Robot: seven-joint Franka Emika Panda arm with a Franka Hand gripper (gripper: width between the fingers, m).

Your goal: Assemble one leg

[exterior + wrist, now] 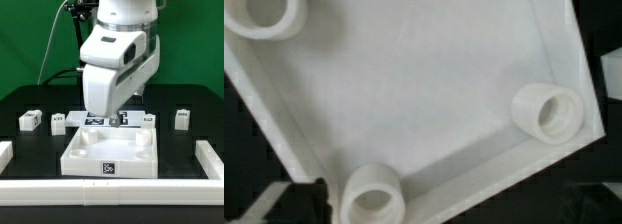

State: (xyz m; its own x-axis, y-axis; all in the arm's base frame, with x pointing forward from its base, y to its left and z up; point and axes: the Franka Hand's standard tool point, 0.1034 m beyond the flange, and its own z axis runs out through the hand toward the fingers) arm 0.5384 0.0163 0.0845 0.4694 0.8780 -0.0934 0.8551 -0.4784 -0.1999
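The large white square tray-like piece (110, 152) lies at the table's front middle, with a tag on its front face. My gripper (115, 119) hangs at the piece's far edge; its fingertips are small and partly hidden there. A leg lies on its side on the black table at the exterior view's left (30, 120), and legs stand beside it (58, 123) and at the exterior view's right (182, 119). The wrist view shows the inside of the tray-like piece (402, 100) from close up, with round corner sockets (550, 112) (370, 196). A dark finger (288, 198) shows beside one corner. A leg shows at the wrist view's right edge.
A low white rail runs along the table's front (110, 197) and up both sides (214, 160) (5, 152). A flat white piece (82, 118) lies behind the tray-like piece, next to the arm. Cables hang behind the arm.
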